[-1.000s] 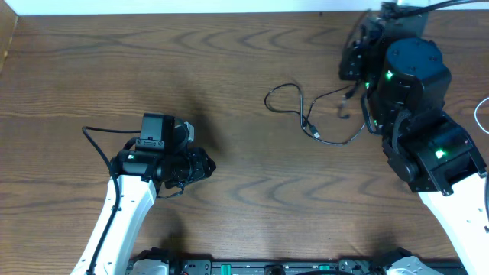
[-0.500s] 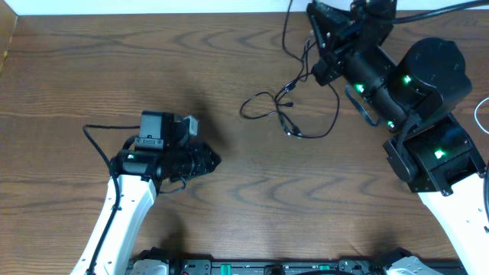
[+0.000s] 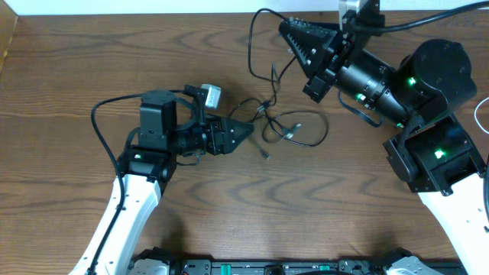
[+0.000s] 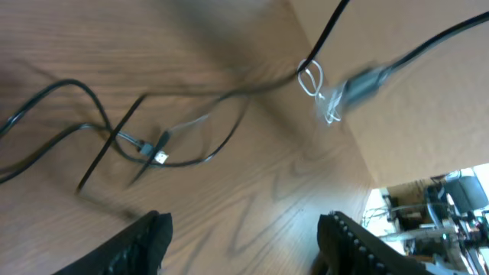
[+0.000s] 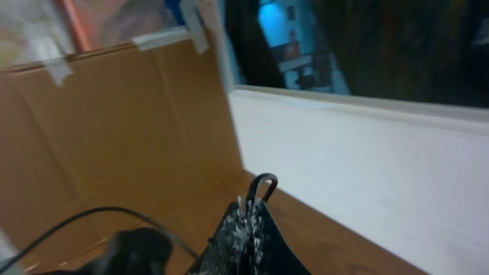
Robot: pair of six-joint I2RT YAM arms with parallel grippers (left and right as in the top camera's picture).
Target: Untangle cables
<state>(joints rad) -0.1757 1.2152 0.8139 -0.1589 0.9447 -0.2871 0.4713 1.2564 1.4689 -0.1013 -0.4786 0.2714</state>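
Right gripper [image 3: 283, 24] pinches one raised strand of cables [image 3: 294, 134]; rest hangs crossed above table [image 3: 114, 53]. Left gripper [image 3: 246, 131] spread, empty, beside tangle. Untangling barely begun, cords not yet separated

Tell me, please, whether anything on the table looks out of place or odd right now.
Nothing is spilled or damaged. The only untidy thing is the black cable: its loops cross one another in the air, hanging from one stretch pinched in the shut right gripper. The open left gripper sits beside the tangle.
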